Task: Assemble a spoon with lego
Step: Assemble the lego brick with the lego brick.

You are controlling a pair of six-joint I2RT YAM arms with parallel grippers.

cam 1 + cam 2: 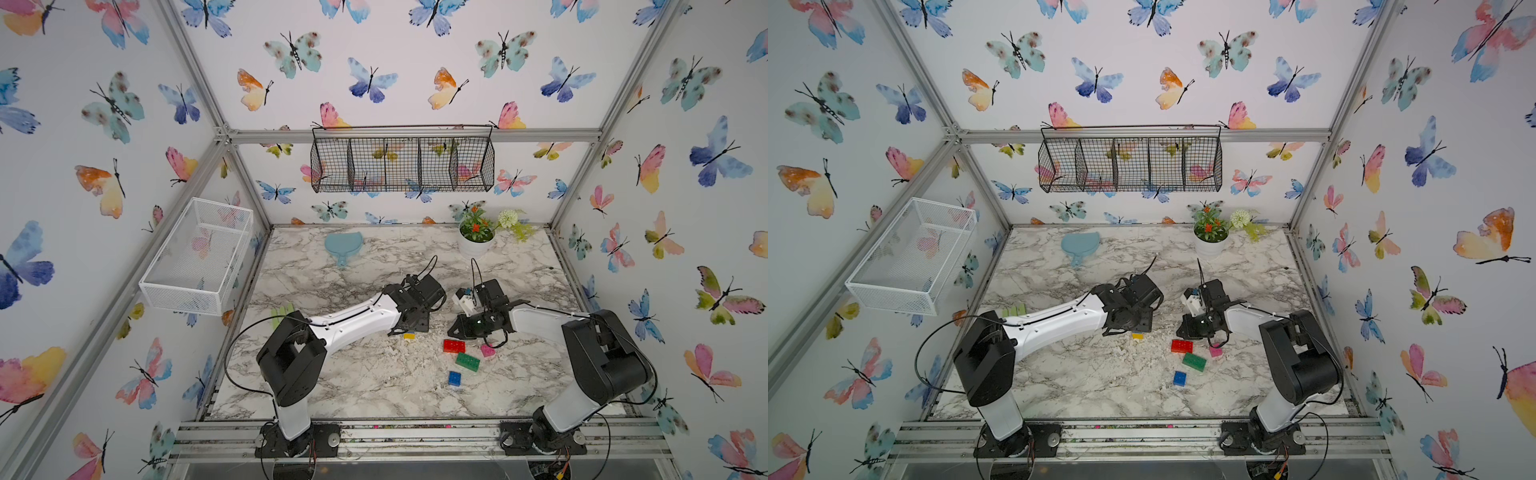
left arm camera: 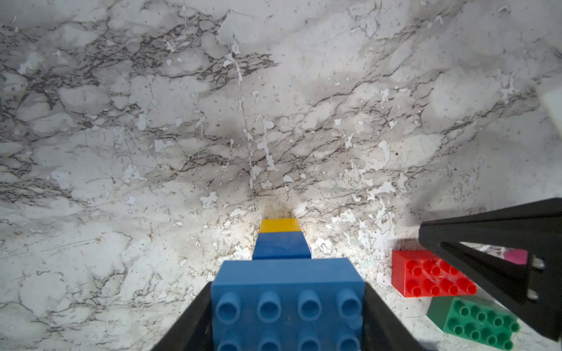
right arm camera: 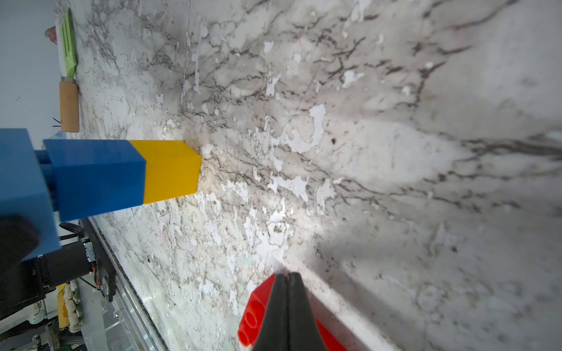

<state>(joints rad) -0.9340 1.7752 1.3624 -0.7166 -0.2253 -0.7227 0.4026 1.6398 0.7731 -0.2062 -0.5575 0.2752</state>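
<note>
My left gripper (image 2: 287, 307) is shut on a long light-blue brick (image 2: 287, 282). A short blue brick (image 2: 281, 244) and a yellow brick (image 2: 279, 225) are joined to it in a row as the spoon's stem. The yellow end (image 3: 170, 170) touches the marble table. In both top views only the yellow brick (image 1: 409, 336) (image 1: 1137, 336) shows under the left wrist. My right gripper (image 3: 287, 276) is shut and empty, its tip low over the far edge of the loose red brick (image 2: 419, 273). A green brick (image 1: 467, 361), a pink brick (image 1: 487, 350) and a blue brick (image 1: 454, 378) lie loose nearby.
A pale-teal paddle (image 1: 343, 246) and a white flower pot (image 1: 476, 245) stand at the back of the table. A pale green pronged utensil (image 3: 69, 45) lies by the left edge. A white mesh basket (image 1: 199, 257) and a black wire basket (image 1: 403, 164) hang on the walls.
</note>
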